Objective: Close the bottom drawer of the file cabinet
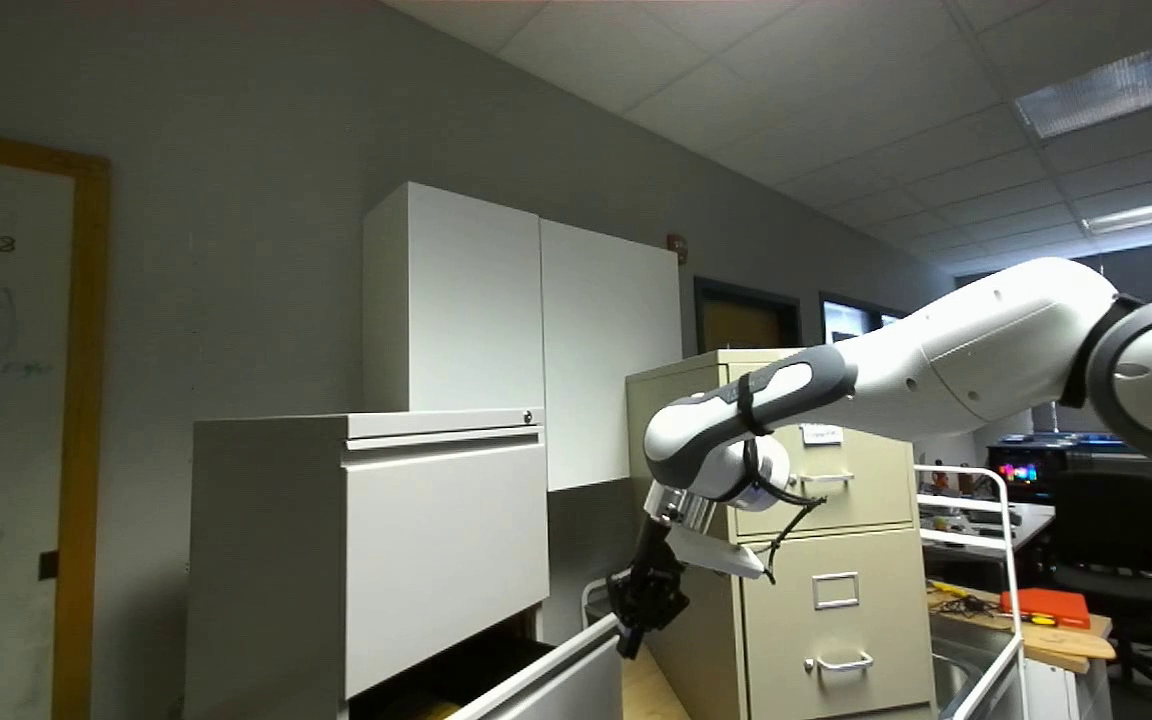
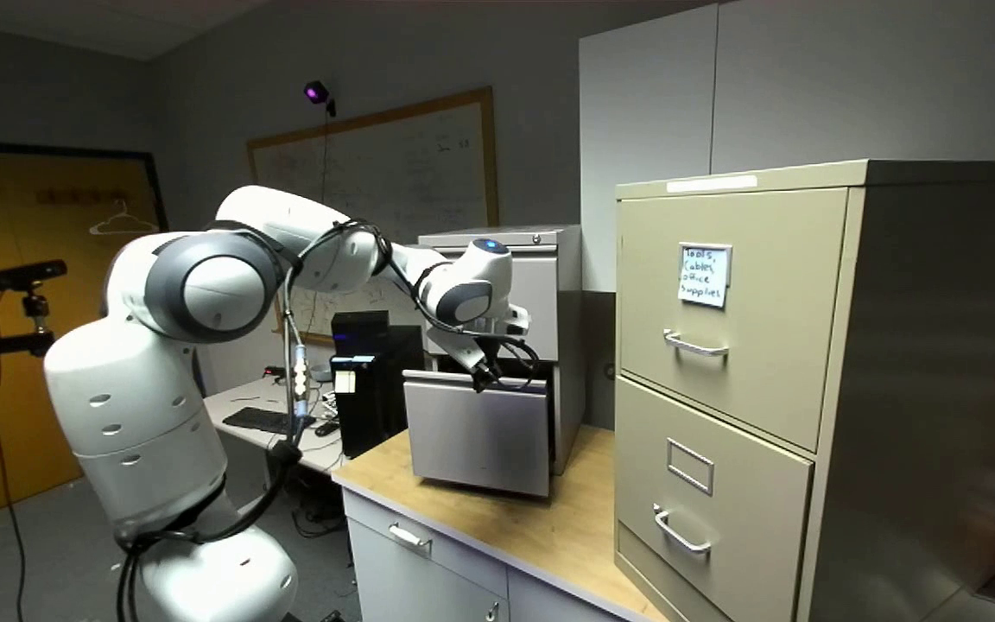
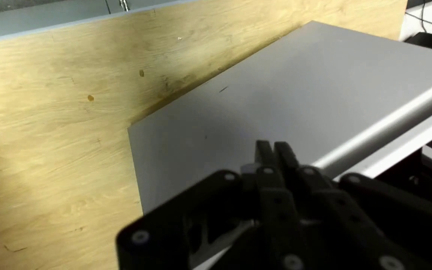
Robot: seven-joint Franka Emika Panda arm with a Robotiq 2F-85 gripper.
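Bottom drawer (image 2: 480, 436): pulled out, its front upright just above the table (image 2: 584, 536), a strip of bare wood between it and the table's front edge.
Nearest corner: the table's front left one, as seen in an exterior view; the drawer end toward that corner lies closer to the front edge than the far end, so the front runs askew to the edge.
Metal face: flat, plain, pale grey, with a soft, uneven sheen.
Marks on the face: a short dark scratch (image 3: 223, 89) and a smaller speck, both in the wrist view.
Top rim: a pale rounded edge, a dark groove, then a pale lip, along the drawer's width.
Inside: dark; something yellow (image 1: 433, 710) shows in an exterior view, too cut off to name.
File cabinet (image 1: 316, 560): grey-white metal, with a small lock (image 1: 528, 416) at its top corner.
Upper drawer front (image 1: 448, 565): broad and plain, closed above the opening.
Beige cabinet (image 2: 765, 397): farther along the table's front edge, apart from the file cabinet.
Gripper (image 3: 273, 144): fingers together, tips at the drawer's top rim; whether they touch it, I cannot tell.
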